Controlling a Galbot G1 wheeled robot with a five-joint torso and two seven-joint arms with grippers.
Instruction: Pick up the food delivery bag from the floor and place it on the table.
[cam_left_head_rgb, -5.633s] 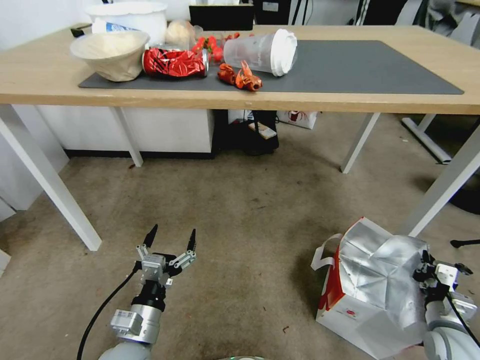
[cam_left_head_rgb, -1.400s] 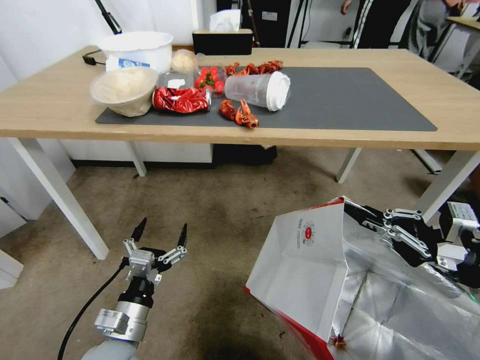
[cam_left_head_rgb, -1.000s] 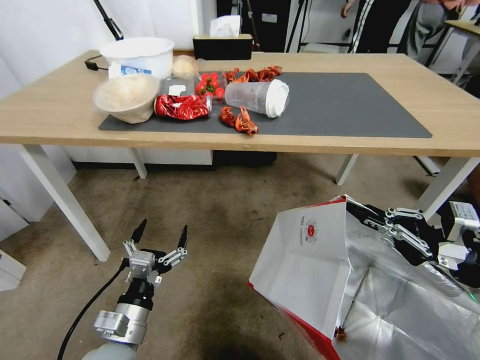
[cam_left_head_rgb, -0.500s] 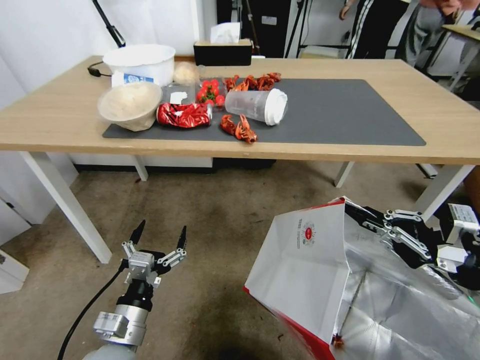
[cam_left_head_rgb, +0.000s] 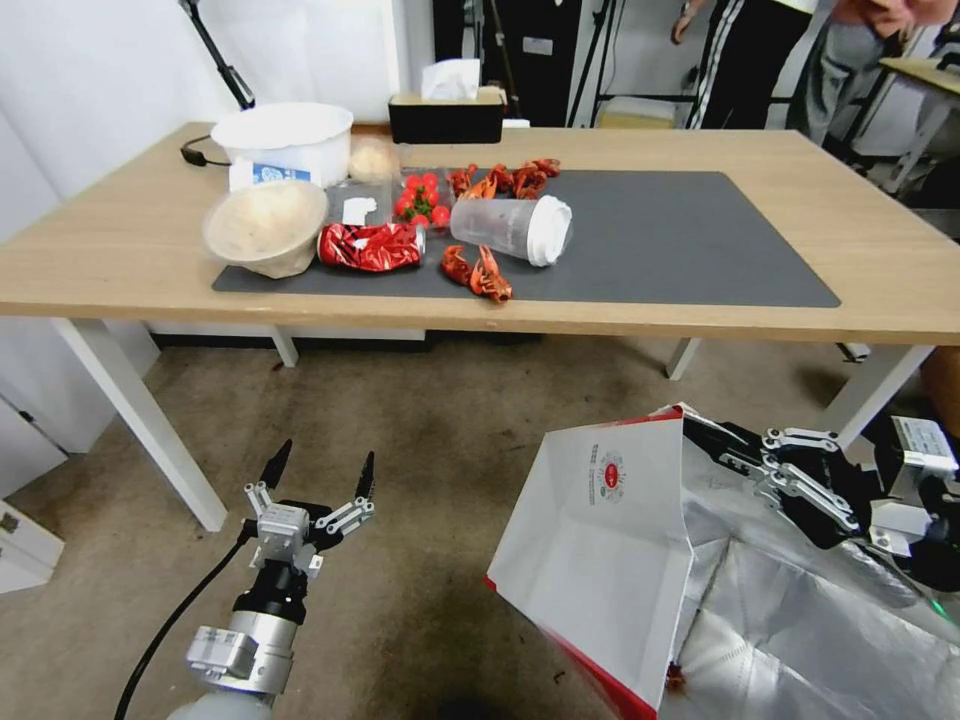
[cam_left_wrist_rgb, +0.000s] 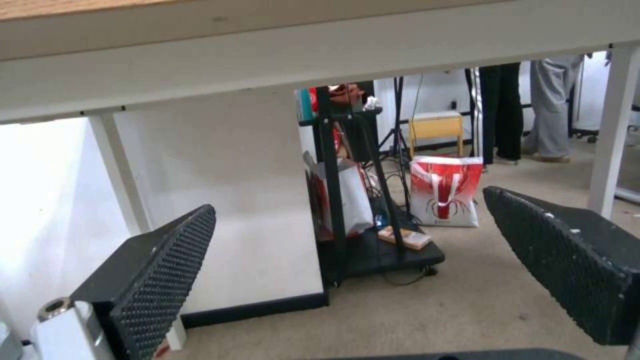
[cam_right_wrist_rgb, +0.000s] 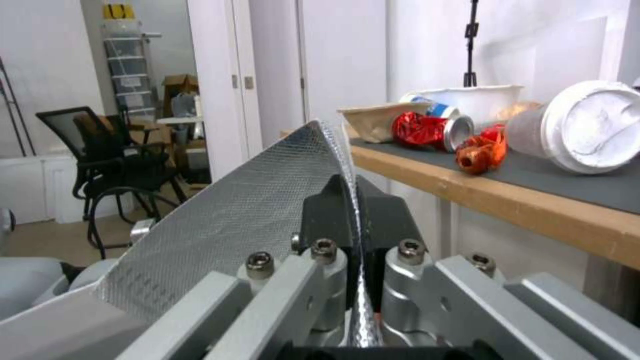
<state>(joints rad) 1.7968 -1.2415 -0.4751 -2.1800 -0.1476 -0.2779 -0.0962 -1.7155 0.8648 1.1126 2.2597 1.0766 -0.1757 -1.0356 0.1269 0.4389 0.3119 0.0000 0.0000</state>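
Silver foil lining, quilted and creased, shows inside the food delivery bag (cam_left_head_rgb: 610, 540), which hangs tilted above the carpeted floor (cam_left_head_rgb: 440, 420), in front of the wooden table (cam_left_head_rgb: 880, 240). Right gripper (cam_left_head_rgb: 725, 450) pinches its rim. Left gripper (cam_left_head_rgb: 318, 472) hovers low, ribbed fingers (cam_left_wrist_rgb: 167, 270) spread.

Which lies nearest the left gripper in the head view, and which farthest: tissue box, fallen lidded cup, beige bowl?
From the left gripper:
1. Beige bowl, table's front left.
2. Fallen lidded cup, mid-mat, farther right.
3. Tissue box, table's far edge.
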